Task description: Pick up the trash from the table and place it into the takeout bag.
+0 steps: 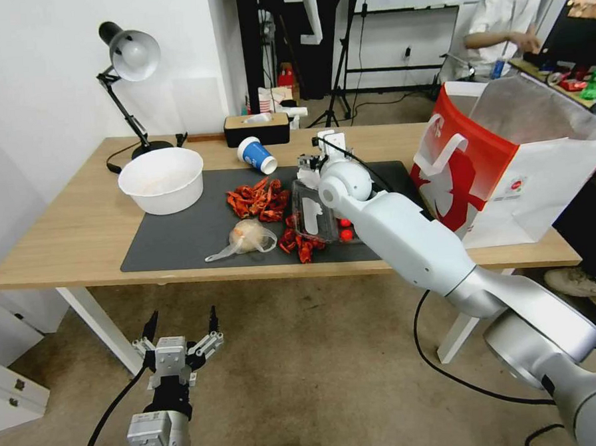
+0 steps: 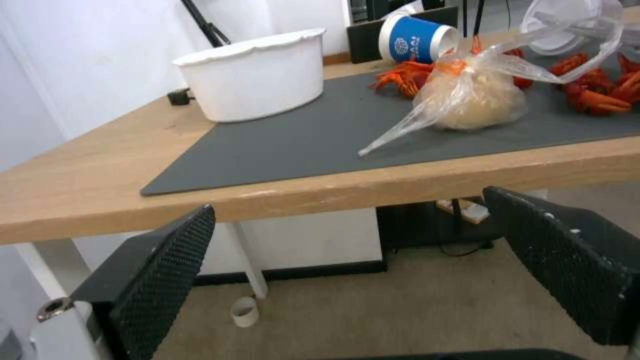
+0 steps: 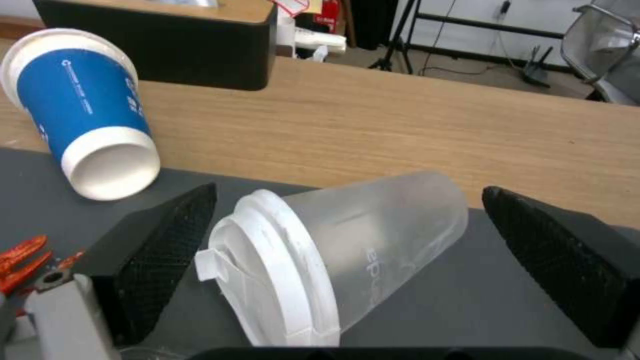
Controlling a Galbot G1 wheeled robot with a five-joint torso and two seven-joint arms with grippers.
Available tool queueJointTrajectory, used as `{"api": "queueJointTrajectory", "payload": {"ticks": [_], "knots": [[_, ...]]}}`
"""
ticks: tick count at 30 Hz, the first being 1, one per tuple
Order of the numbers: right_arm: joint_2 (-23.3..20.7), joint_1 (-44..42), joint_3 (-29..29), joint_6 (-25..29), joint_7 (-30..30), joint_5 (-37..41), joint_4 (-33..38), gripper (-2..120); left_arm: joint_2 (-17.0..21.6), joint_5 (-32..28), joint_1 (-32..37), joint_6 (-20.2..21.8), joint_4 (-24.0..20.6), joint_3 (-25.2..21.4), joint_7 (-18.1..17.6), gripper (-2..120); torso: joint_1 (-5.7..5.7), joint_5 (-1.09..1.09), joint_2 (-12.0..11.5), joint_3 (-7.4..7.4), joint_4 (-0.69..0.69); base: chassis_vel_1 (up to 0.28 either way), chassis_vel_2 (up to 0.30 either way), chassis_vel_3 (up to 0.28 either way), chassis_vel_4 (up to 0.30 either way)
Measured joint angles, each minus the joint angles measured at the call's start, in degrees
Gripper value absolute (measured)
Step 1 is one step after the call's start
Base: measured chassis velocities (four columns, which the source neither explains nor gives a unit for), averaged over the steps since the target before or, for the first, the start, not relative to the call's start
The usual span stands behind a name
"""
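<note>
Bright, even indoor light — soft shadows, wide-angle bending at edges.

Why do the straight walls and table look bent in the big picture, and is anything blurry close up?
Head view: a wide lens bows the table edge and stretches the takeout bag. Right wrist view: the translucent cup looks soft between the right gripper fingers. Left wrist view: the left gripper fingers are blurred.

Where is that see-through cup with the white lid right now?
The translucent cup lies on its side on the dark mat, between the open right gripper's fingers, near the blue paper cup.
</note>
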Motion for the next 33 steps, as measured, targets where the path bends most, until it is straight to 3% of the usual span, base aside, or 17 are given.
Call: {"api": "queueJointTrajectory", "payload": {"ticks": [19,33], "knots": [[1.37,0.69,-0.45,-0.96,-6.91,-6.13,-5.22,100,0.61,-0.87,-0.92,-0.09,0.76,-0.02,-0.03,100,0.00,0.00,0.00,0.00,0.00,0.000,0.000,0.000,0.000],[1.58,1.05,-1.09,-1.10,-8.26,-6.40,-6.83,100,0.54,-0.89,-0.69,-0.10,0.68,-0.03,-0.05,100,0.00,0.00,0.00,0.00,0.00,0.000,0.000,0.000,0.000]]}}
